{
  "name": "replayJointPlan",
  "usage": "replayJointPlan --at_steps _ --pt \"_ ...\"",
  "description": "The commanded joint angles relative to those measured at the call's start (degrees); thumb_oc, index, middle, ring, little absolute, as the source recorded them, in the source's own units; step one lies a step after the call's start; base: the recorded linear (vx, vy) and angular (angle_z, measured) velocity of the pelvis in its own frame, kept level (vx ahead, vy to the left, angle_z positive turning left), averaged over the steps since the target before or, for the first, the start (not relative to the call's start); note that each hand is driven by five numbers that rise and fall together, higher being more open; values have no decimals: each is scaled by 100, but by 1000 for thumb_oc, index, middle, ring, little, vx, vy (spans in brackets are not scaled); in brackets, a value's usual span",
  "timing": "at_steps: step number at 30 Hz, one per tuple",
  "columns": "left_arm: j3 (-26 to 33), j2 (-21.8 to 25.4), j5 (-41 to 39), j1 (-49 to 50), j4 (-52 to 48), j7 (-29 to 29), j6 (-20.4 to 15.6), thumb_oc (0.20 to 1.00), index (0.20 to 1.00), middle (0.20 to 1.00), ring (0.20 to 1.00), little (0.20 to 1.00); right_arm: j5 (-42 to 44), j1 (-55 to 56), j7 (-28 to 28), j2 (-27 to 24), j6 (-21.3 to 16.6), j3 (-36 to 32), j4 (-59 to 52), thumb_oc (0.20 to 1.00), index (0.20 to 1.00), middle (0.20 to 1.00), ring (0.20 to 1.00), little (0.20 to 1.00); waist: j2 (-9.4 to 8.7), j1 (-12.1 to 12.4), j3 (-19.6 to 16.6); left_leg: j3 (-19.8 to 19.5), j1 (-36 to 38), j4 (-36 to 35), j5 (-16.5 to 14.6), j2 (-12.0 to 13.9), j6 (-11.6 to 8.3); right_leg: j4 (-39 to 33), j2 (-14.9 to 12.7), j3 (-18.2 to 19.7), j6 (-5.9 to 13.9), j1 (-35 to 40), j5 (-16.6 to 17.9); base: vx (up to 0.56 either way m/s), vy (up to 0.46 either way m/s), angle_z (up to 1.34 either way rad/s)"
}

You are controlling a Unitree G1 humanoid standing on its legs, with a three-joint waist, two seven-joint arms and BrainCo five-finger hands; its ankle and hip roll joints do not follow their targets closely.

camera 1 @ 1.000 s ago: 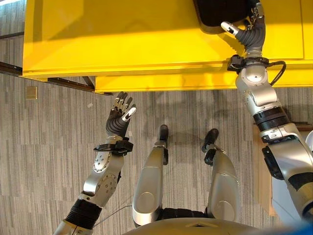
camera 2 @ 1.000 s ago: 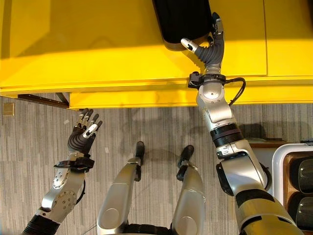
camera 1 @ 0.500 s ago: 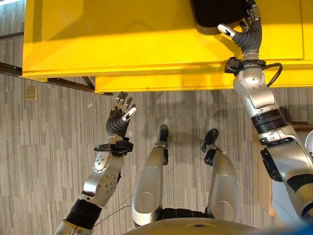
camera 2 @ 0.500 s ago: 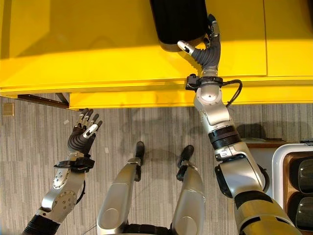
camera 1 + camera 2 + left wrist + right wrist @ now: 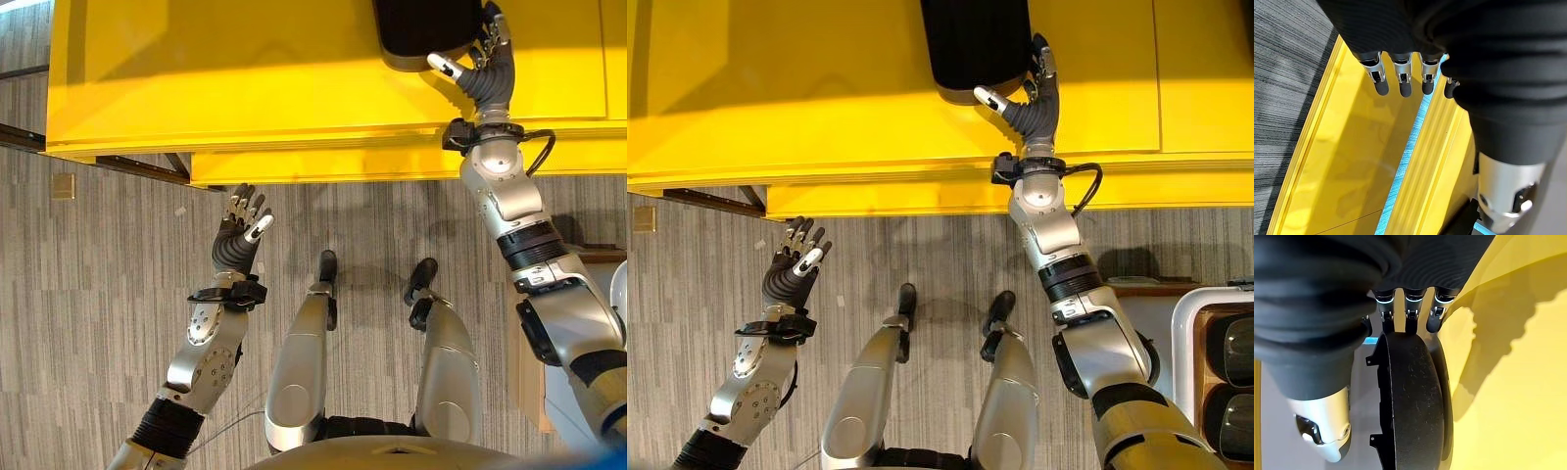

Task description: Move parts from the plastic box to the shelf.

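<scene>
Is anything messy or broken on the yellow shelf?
Nothing stands out. The black part lies flat on the yellow shelf with the right hand at its near corner. The left hand hangs open over the floor, holding nothing. No spill or damage shows.

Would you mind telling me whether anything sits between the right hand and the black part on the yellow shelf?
Nothing visible does: the right hand is already at the near corner of the black part, which lies on the yellow shelf, with its fingers and thumb against it.
</scene>
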Motion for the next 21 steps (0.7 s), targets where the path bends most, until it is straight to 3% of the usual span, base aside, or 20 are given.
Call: replayJointPlan --at_steps 1,11,12,13,16,21 --pt "119 90 186 308 -535 59 -204 1000 1000 1000 1000 1000 166 283 323 435 43 441 -60 1000 1000 1000 1000 1000 -60 283 -77 -36 -130 15 12 176 -78 456 -228 261 575 429 -601 0 0 0" --pt "116 74 210 284 -537 71 -198 1000 1000 1000 1000 1000 200 261 374 541 61 516 -92 1000 1000 1000 1000 1000 -63 312 -77 -42 -146 18 13 159 -64 483 -237 267 570 413 -607 8 -2 0" --pt "107 79 205 308 -535 71 -200 1000 1000 1000 1000 1000 207 279 387 570 64 534 -73 1000 1000 1000 1000 1000 -77 323 -77 -54 -45 54 -138 158 -95 518 -249 289 619 512 -736 0 0 0" --pt "116 80 206 285 -542 71 -202 1000 1000 1000 1000 1000 205 255 386 563 62 528 -79 1000 1000 1000 1000 1000 -65 323 -77 -50 -146 27 5 158 -63 478 -245 257 572 424 -608 75 -18 0" --pt "106 93 212 301 -534 65 -204 1000 1000 1000 1000 1000 207 259 424 609 67 590 -45 1000 1000 1000 1000 1000 -71 333 -77 -65 -47 57 -142 151 -93 522 -250 290 619 504 -728 24 -6 0" --pt "109 91 204 271 -536 67 -219 1000 1000 1000 1000 1000 246 196 457 676 65 640 9 1000 1000 1000 1000 1000 -45 350 -77 -65 -164 29 5 148 -57 482 -248 246 571 411 -606 -28 7 0"
